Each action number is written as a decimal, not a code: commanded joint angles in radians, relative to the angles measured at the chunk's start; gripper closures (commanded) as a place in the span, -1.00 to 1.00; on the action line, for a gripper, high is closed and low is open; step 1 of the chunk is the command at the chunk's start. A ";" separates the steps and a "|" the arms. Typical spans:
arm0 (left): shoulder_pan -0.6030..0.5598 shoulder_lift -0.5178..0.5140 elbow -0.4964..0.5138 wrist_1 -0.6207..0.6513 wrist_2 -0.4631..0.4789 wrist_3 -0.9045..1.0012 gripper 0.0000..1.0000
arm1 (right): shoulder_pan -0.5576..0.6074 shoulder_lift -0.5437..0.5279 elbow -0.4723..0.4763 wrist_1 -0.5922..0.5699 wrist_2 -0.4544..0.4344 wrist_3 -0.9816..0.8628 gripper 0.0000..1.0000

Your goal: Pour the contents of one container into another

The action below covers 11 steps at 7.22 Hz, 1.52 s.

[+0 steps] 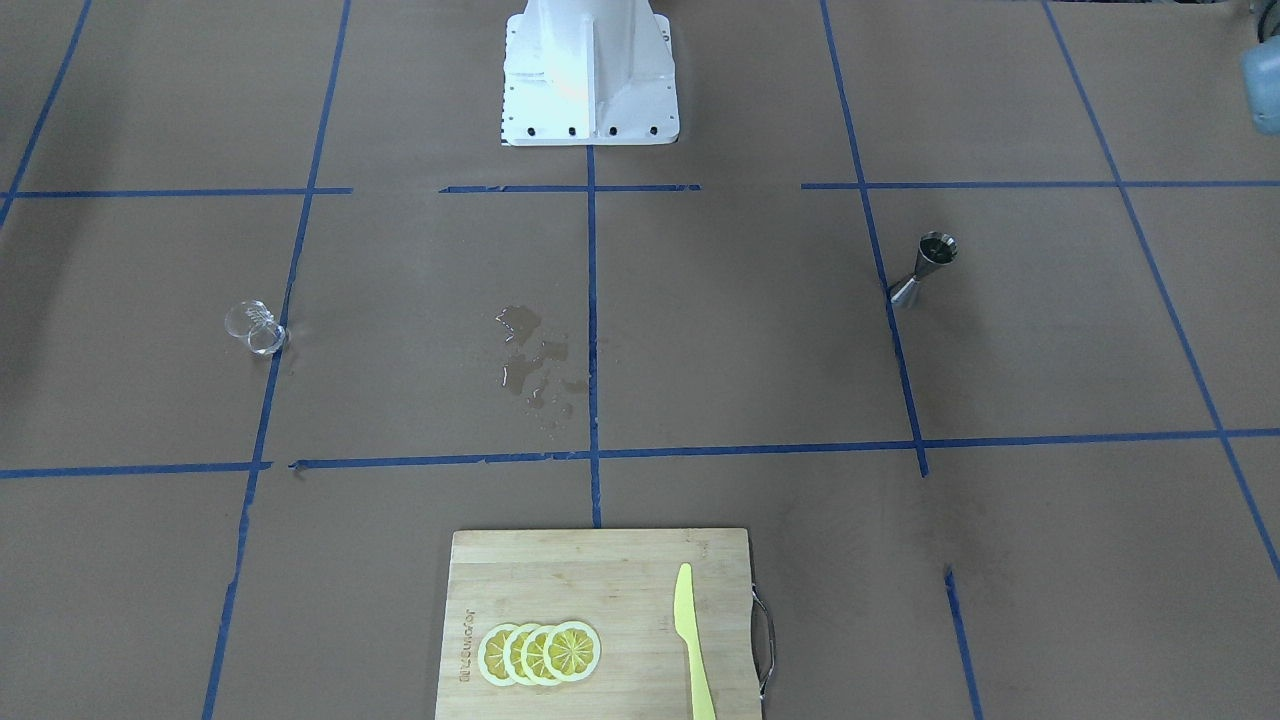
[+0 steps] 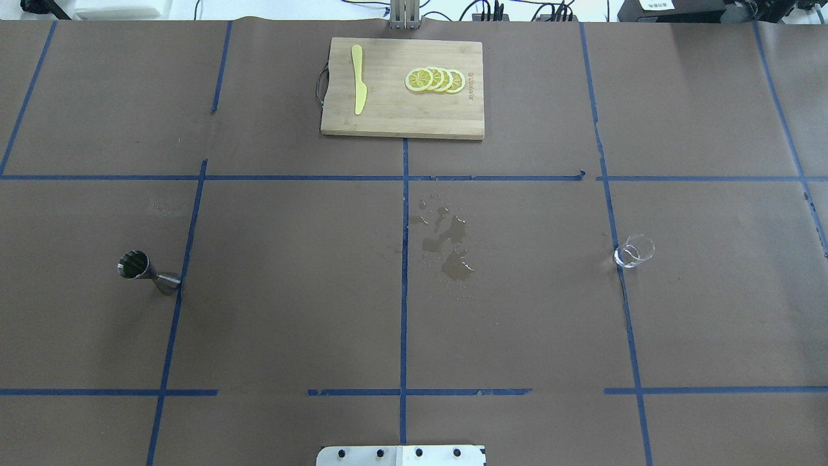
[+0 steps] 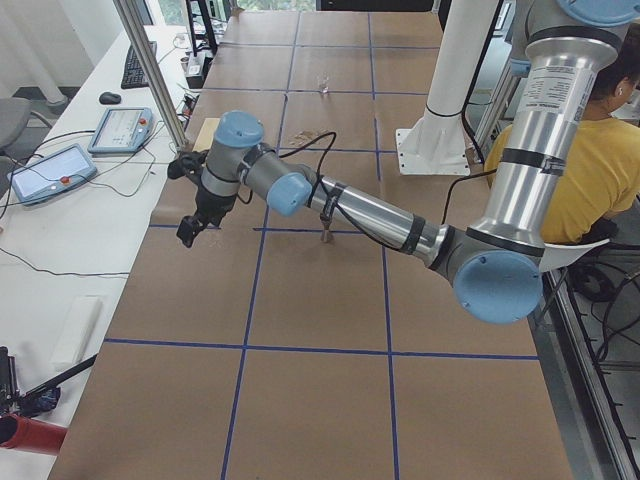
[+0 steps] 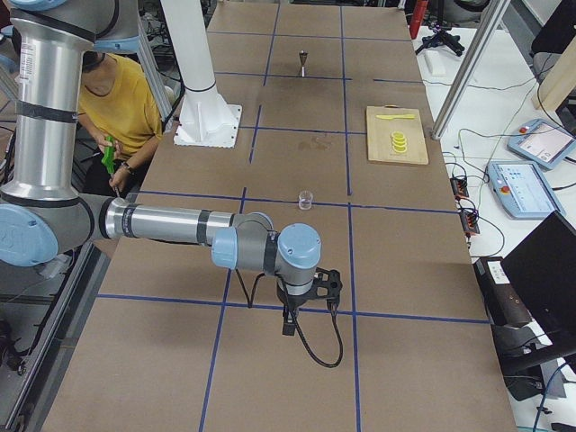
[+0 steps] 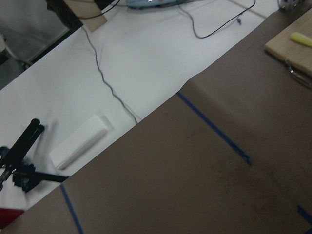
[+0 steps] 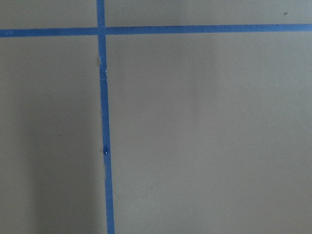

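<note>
The small clear glass cup (image 1: 255,328) (image 2: 634,251) stands upright on a blue tape line on the robot's right side, with nothing near it. The steel jigger (image 1: 925,268) (image 2: 145,272) stands upright on the robot's left side. Neither gripper shows in the overhead or front view. The left gripper (image 3: 188,230) hangs over the table's outer edge, beyond the jigger (image 3: 326,237). The right gripper (image 4: 290,322) hangs low over the table, well short of the glass cup (image 4: 306,199). Both are open. The right wrist view shows only table paper and tape.
A wet spill (image 2: 446,246) (image 1: 535,360) marks the paper mid-table. A wooden cutting board (image 2: 388,110) (image 1: 600,580) at the far edge carries lemon slices (image 2: 435,79) and a yellow knife (image 2: 358,87). The white robot base (image 1: 588,70) stands opposite. An operator in yellow (image 3: 600,160) sits behind it.
</note>
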 commanded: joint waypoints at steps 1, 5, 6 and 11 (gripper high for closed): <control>-0.045 0.078 0.192 0.026 -0.033 0.016 -1.00 | 0.000 -0.002 -0.019 -0.002 0.008 0.000 -1.00; -0.048 0.287 0.038 0.014 -0.244 0.020 -1.00 | 0.000 0.014 -0.010 0.000 0.009 0.002 -1.00; -0.045 0.265 0.036 0.026 -0.256 0.020 -1.00 | 0.000 0.023 -0.008 0.000 0.009 0.003 -1.00; -0.114 0.190 0.098 0.186 -0.259 0.219 -1.00 | 0.000 0.027 -0.010 0.002 0.008 0.003 -1.00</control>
